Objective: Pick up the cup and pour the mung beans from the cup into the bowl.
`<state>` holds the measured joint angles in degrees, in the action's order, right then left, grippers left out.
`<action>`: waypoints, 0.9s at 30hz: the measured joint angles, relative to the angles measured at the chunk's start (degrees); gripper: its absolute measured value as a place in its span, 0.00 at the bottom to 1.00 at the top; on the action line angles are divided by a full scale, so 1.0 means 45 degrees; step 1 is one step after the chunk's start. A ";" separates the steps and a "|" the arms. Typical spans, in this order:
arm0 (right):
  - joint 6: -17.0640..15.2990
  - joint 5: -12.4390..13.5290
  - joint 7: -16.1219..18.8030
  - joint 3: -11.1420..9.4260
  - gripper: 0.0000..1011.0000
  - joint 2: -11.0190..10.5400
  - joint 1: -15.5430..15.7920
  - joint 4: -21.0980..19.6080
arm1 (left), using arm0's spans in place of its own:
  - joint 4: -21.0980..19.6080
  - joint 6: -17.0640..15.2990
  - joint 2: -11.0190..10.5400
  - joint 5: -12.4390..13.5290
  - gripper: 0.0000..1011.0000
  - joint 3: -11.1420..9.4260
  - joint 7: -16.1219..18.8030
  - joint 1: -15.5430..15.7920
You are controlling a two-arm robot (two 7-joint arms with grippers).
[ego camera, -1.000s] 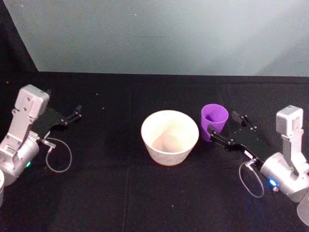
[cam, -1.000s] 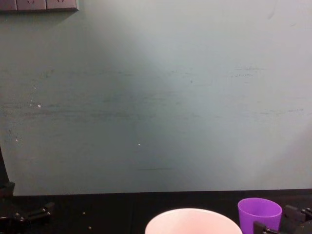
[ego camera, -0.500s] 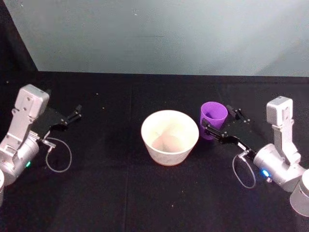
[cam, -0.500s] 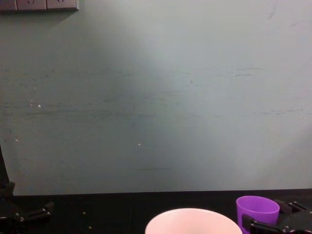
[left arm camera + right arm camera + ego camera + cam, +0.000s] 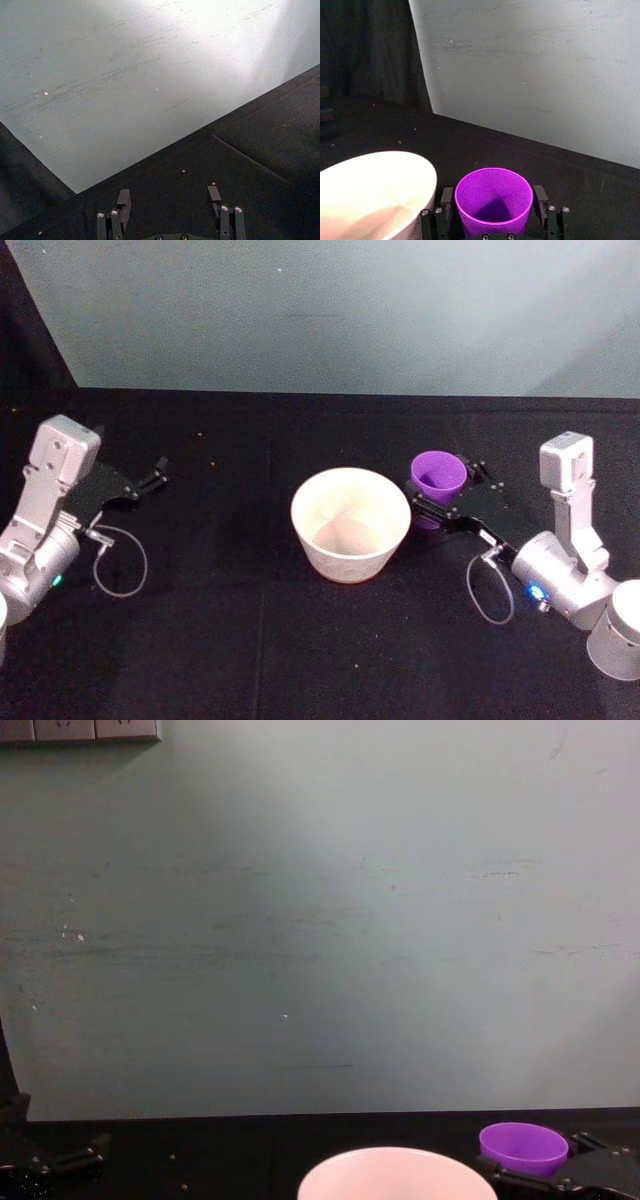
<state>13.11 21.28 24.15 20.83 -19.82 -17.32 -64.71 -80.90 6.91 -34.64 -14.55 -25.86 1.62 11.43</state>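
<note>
The purple cup stands upright on the black table just right of the pale bowl. My right gripper is open, with one finger on each side of the cup, close to its wall. In the right wrist view the cup sits between the fingers, beside the bowl's rim. Its inside shows plain purple there, and no mung beans are visible. The chest view has the cup to the right of the bowl. My left gripper rests open at the far left, holding nothing.
A grey-green wall rises behind the black table. A few tiny specks lie on the cloth ahead of the left gripper. A cable loop hangs by the left arm, another by the right.
My right gripper has moved forward toward the bowl until its fingers flank the cup. The cup has shifted slightly toward the bowl. The left arm has stayed put.
</note>
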 joint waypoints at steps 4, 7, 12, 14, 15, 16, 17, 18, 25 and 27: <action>-0.0048 -0.0168 0.0018 -0.0044 0.99 0.0161 -0.0093 0.0195 | 0.0000 0.0000 0.0000 -0.0001 0.99 0.0001 0.0000 0.0000; -0.0083 -0.0268 0.0010 -0.0102 0.99 0.0229 -0.0114 0.0232 | 0.0000 0.0000 0.0000 -0.0001 0.99 0.0000 0.0000 0.0000; -0.0117 -0.0420 -0.0010 -0.0190 0.99 0.0318 -0.0114 0.0235 | 0.0000 0.0000 0.0000 -0.0001 0.99 0.0001 0.0000 0.0000; -0.0132 -0.0493 -0.0015 -0.0242 0.99 0.0356 -0.0100 0.0220 | 0.0000 -0.0001 0.0000 0.0000 0.99 0.0000 0.0000 0.0000; -0.0135 -0.0512 -0.0016 -0.0264 0.99 0.0369 -0.0095 0.0218 | 0.0000 -0.0001 0.0000 0.0000 0.99 0.0000 0.0000 0.0000; -0.0138 -0.0529 -0.0016 -0.0281 0.99 0.0381 -0.0090 0.0212 | 0.0000 0.0000 0.0000 -0.0001 0.99 0.0000 0.0000 0.0000; -0.0143 -0.0547 -0.0016 -0.0298 0.99 0.0392 -0.0086 0.0206 | 0.0000 0.0000 0.0000 0.0000 0.99 0.0000 0.0000 0.0000; -0.0152 -0.0582 -0.0017 -0.0327 0.99 0.0412 -0.0074 0.0199 | 0.0000 0.0000 0.0000 0.0000 0.99 0.0000 0.0000 0.0000; -0.0152 -0.0576 -0.0022 -0.0308 0.99 0.0399 -0.0066 0.0188 | 0.0000 0.0000 0.0000 0.0000 0.99 0.0000 0.0000 0.0000; -0.0152 -0.0571 -0.0024 -0.0302 0.99 0.0396 -0.0064 0.0183 | 0.0000 -0.0001 0.0000 -0.0001 0.99 0.0000 0.0000 0.0000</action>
<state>12.43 18.71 24.04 19.47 -18.04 -17.61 -63.89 -80.90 6.91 -34.64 -14.55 -25.86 1.62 11.43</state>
